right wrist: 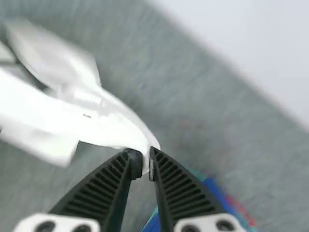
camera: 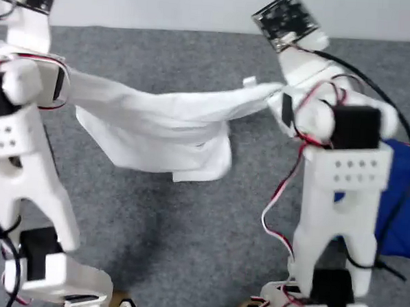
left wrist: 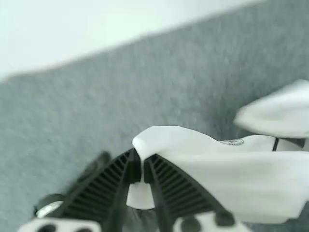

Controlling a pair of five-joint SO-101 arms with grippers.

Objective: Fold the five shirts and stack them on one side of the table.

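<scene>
The white shirt (camera: 158, 120) stretches across the upper middle of the high view, strung between the two arms. Its lower fold sags toward the grey surface (camera: 186, 249); whether it touches cannot be told. The left tool (left wrist: 141, 171) is pinched narrow on one end of the shirt, at the upper left of the high view. The right tool (right wrist: 142, 164) is clamped on the other end, at the upper right. A blue cloth (camera: 398, 198) lies at the right edge, behind the right arm.
</scene>
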